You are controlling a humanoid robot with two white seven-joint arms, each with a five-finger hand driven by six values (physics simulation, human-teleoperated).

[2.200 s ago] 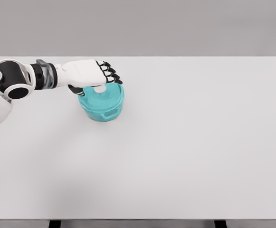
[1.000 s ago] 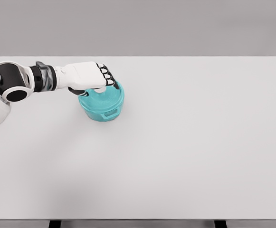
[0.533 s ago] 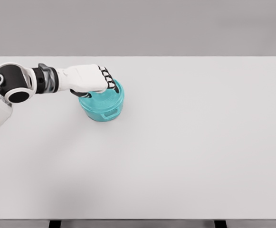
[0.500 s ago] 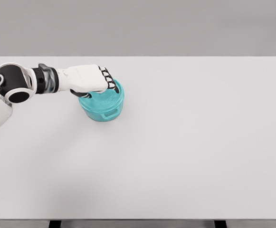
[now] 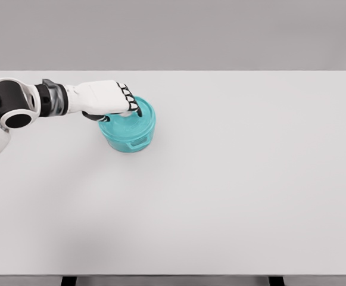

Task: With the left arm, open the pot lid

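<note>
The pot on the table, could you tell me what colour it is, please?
Teal, lid included; the pot shows only in the head view.

Teal pot [image 5: 128, 132], white table [image 5: 232, 179]

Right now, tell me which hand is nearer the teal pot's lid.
Left. The left hand sits on top of the lid of the teal pot, fingers curled down over its centre. The right hand is not in view.
</note>
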